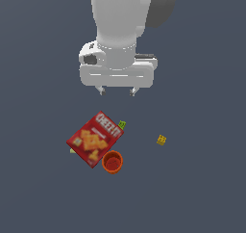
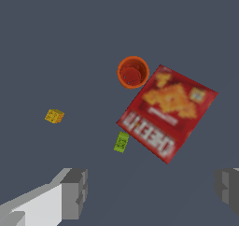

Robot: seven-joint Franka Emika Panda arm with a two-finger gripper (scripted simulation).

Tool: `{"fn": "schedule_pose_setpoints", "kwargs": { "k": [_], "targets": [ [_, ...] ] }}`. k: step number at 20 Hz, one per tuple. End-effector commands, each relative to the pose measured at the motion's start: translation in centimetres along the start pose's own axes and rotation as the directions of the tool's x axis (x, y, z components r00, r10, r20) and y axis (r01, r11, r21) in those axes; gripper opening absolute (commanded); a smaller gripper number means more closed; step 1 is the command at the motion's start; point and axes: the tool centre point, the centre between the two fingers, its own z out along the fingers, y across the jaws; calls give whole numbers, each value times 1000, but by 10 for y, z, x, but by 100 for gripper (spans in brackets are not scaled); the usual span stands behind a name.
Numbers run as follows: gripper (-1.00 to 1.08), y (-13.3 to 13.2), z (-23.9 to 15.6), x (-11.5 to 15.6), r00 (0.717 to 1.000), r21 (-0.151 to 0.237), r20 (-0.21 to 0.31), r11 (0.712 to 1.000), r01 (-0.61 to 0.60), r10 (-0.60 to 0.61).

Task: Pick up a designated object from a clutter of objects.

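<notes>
The tiny yellow block (image 1: 162,140) with dark dots lies alone on the grey floor, toward the exterior view's right of the clutter; it also shows in the wrist view (image 2: 54,116). The red Cheez-It box (image 1: 94,138) lies flat, with the orange-red cup (image 1: 112,161) touching its near corner and a small green piece (image 1: 122,124) at its far corner. My gripper (image 1: 116,91) hangs high above the floor, open and empty, behind the box and well away from the yellow block. Its fingers (image 2: 74,192) frame the wrist view's edge.
A second small green piece (image 1: 72,151) peeks out at the box's corner on the exterior view's left. In the wrist view the box (image 2: 167,111), cup (image 2: 133,72) and green piece (image 2: 121,142) sit close together.
</notes>
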Motion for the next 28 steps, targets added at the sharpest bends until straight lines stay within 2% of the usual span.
{"fn": "schedule_pose_setpoints", "kwargs": {
  "k": [1,9,13,19,28],
  "targets": [
    [100,0,0,0,1000,0,0,1000,0,0],
    [100,-28,13,-2,998,11,26,998,64,-64],
    [100,-30,12,-3,997,13,29,997,73,-73],
    [100,-34,19,0,998,11,27,999,53,-53],
    [100,-60,51,13,999,5,23,1000,-25,25]
  ]
}}
